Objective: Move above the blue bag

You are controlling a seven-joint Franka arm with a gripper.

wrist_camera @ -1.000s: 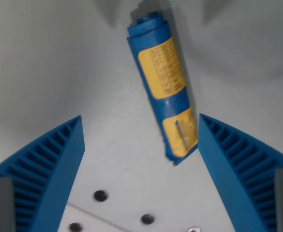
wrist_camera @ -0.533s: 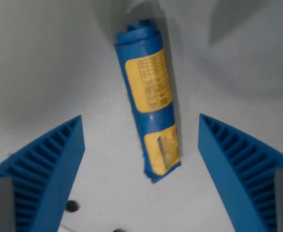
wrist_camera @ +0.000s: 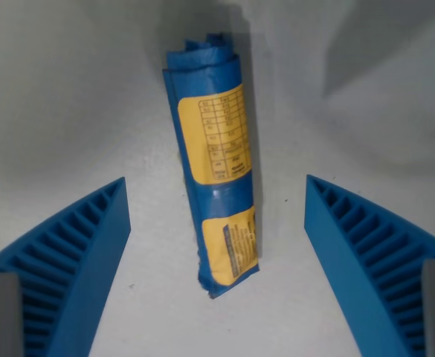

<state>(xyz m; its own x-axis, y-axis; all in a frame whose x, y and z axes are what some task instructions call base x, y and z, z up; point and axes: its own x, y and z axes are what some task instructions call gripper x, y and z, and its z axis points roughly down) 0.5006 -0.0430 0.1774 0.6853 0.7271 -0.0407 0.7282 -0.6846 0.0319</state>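
Wrist view is showing the rolled blue bag (wrist_camera: 216, 175) lying flat on the pale grey table (wrist_camera: 68, 111), running almost straight up and down the picture with a slight lean, its crumpled upper end near the top edge and its lower end low in the middle. Two yellow printed labels are wrapping around it, a larger one (wrist_camera: 218, 134) on the upper half and a smaller one (wrist_camera: 235, 242) near the bottom. The gripper (wrist_camera: 217, 245) is hanging over it with its ribbed blue fingers (wrist_camera: 72, 260) spread wide, one on each side of the roll, touching nothing and holding nothing.

Judging by the creased film and ragged ends, the bag is looking light and soft, a thin plastic roll that is likely to squash and flatten under pressure and may slide a little on the smooth table. The glossy surface is suggesting a slippery hold. The best place to take it is probably across the middle of the roll, between the two labels, where the wraps are appearing thickest and firmest; the loose ends are looking likely to unfurl or slip out.
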